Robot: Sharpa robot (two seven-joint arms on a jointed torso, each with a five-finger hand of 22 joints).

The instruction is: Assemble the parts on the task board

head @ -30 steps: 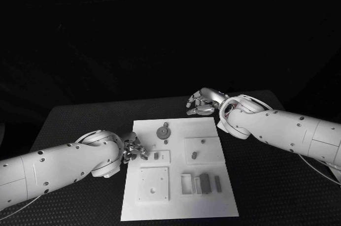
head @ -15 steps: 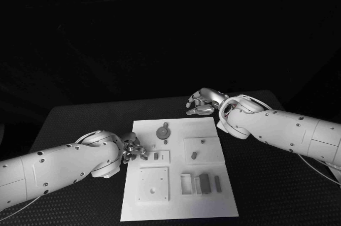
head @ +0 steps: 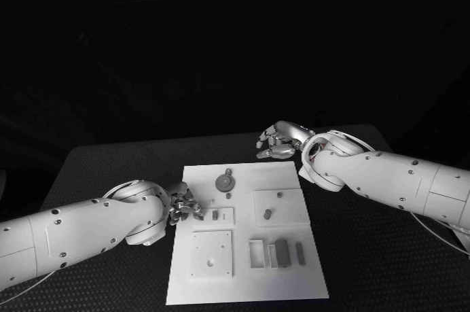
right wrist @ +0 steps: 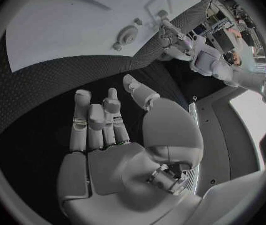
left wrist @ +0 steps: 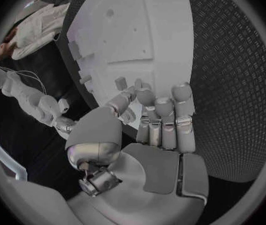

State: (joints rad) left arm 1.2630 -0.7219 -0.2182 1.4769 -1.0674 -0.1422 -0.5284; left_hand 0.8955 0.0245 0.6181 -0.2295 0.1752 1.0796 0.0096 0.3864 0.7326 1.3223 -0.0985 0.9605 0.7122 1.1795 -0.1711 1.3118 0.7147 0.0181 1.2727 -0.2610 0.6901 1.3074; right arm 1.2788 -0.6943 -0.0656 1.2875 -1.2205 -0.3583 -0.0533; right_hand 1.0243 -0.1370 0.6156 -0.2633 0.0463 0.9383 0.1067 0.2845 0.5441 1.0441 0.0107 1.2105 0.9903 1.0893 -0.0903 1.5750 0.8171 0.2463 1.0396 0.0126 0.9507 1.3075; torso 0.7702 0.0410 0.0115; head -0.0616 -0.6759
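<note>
Left hand [head: 183, 206] sits at the board's [head: 245, 285] left edge, about halfway along it, fingers curled in toward a small dark part [head: 215, 215] standing in a raised square block just right of the fingertips. Whether anything is pinched I cannot tell; in the left wrist view the fingers [left wrist: 164, 120] are bunched narrow over the board's rim [left wrist: 139, 30] with the tips hiding whatever lies beneath. Right hand [head: 281, 141] hovers off the board's far right corner, over the black table [head: 117, 162], fingers apart and holding nothing, as the right wrist view confirms [right wrist: 108, 130].

On the board, going down in size: a large square plate [head: 212, 253] near left, a second plate [head: 281, 206] to the right of centre with two small pegs on it, a row of two open trays and two dark blocks near right, and a round disc [head: 225, 182] at the far end.

The step in hand looks like seating or picking the small part at the left block. To do it well, the fingertips should close squarely on its sides, keep it upright, and lift or press straight along the slot's axis; any tilt would likely jam it. The right hand could steady the board
</note>
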